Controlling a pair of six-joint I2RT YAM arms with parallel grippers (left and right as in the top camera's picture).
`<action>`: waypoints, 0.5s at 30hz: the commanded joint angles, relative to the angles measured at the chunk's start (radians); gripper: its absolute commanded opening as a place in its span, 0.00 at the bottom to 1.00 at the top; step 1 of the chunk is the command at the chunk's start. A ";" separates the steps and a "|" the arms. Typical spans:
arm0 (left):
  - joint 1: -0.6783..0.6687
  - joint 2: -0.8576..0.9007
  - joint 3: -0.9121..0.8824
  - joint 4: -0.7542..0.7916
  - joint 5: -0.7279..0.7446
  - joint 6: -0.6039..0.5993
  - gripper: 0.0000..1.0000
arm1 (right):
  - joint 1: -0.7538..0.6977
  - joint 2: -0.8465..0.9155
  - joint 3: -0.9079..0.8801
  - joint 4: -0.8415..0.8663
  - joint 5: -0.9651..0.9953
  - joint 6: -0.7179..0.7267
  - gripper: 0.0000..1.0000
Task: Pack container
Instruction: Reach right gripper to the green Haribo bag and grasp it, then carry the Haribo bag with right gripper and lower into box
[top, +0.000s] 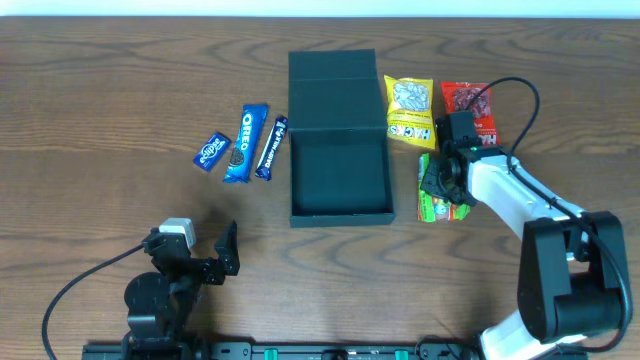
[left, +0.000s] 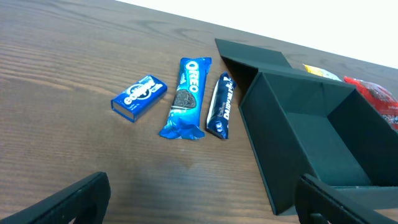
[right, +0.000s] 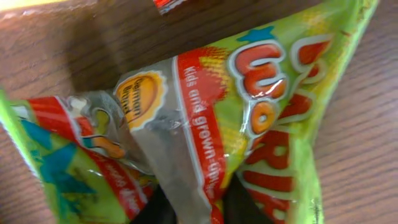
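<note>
Container (top: 340, 180), a dark teal-green matte square rigid box, sits mid-bench with its hinged lid (top: 333, 90) of the same colour thrown back on the far side. From overhead the container looks bare inside. The left wrist view cuts off its right part and near corner.

At the far left, the left hand (left: 204, 186) hovers low over the brown wood-grain bench (top: 100, 100) with its fingers spread wide and nothing between them. Only their dark tips show at the bottom corners of the left wrist view.

Beyond it lie a small blue cardboard box (top: 211, 151), a blue Oreo plastic packet (top: 243, 144) and a dark blue bar wrapper (top: 271, 148), whose print is too small to read from overhead.

Right of the container, a yellow plastic packet (top: 411, 112) and a red plastic packet (top: 470, 110) lie side by side. The left wrist view shows only slivers of them behind the box wall.

Nearer, a green-and-red crinkly plastic packet (top: 440, 205) is half hidden overhead by the right hand (top: 445, 178). The right wrist view fills with this green packet, its film bunched between two dark fingers (right: 155, 208) pressed onto it. The fingers are mostly cut off by the lower edge.
</note>
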 joint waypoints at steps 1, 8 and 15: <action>0.006 -0.006 -0.021 -0.003 -0.002 -0.003 0.95 | -0.002 0.107 -0.068 -0.047 0.020 -0.009 0.01; 0.006 -0.006 -0.021 -0.003 -0.003 -0.003 0.95 | -0.002 0.027 0.095 -0.233 0.003 -0.027 0.01; 0.006 -0.006 -0.021 -0.003 -0.003 -0.003 0.95 | 0.103 -0.155 0.354 -0.228 -0.146 -0.423 0.01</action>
